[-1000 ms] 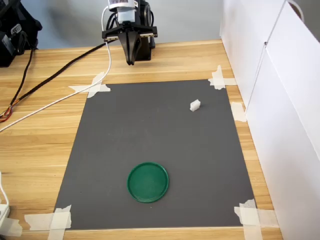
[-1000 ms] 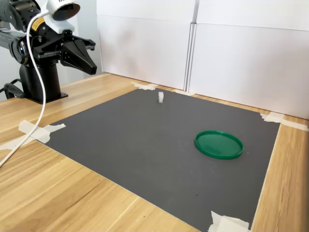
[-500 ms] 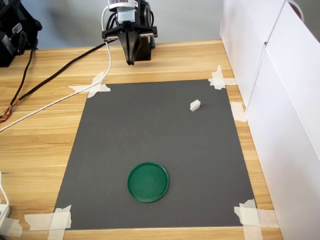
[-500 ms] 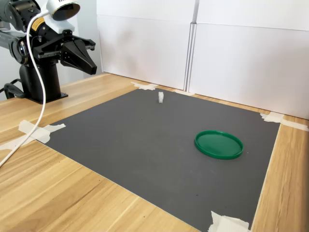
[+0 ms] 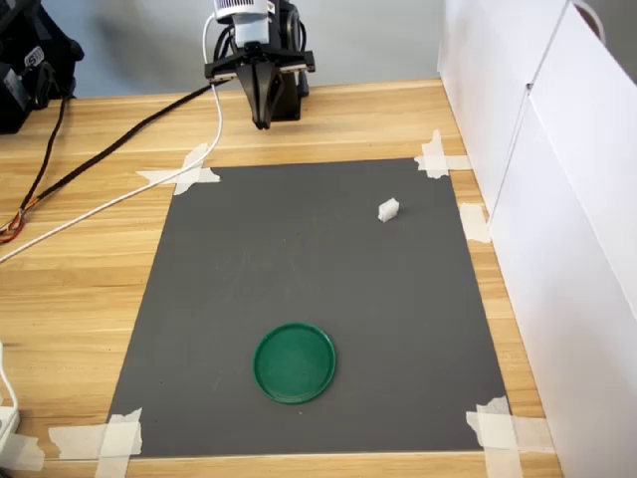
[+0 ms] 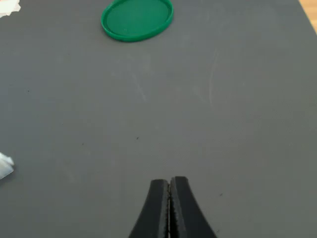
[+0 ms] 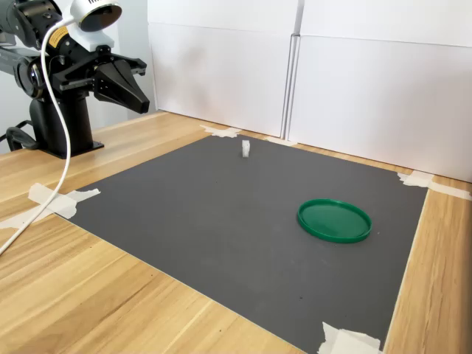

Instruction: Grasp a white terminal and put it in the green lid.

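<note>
Black jaws pressed together, nothing between them, hang high over the table's back edge at the top of the first exterior view, the gripper [image 5: 261, 121] well apart from everything. The white terminal [image 5: 388, 209] stands right of centre on the dark mat [image 5: 299, 269], the green lid [image 5: 295, 362] lower down. Spreading the jaws early, centring over the terminal and descending straight should keep it from being knocked over.
</note>
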Robot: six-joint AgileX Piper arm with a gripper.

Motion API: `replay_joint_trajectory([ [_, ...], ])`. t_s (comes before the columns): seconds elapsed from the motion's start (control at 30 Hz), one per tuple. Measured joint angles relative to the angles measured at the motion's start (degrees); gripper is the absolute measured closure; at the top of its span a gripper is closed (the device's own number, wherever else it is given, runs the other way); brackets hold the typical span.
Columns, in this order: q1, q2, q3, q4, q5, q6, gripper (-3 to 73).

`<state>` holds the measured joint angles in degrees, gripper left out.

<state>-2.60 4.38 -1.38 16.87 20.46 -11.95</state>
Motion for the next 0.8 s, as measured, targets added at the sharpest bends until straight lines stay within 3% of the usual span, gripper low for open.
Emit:
replay_joint_trajectory([
  [0.53, 0.0, 29.27, -17.99, 2.21, -0.14, 0.06, 71.6],
  [0.8, 0.0, 46.17, -30.6, 4.65, 5.48, 0.32, 71.6],
])
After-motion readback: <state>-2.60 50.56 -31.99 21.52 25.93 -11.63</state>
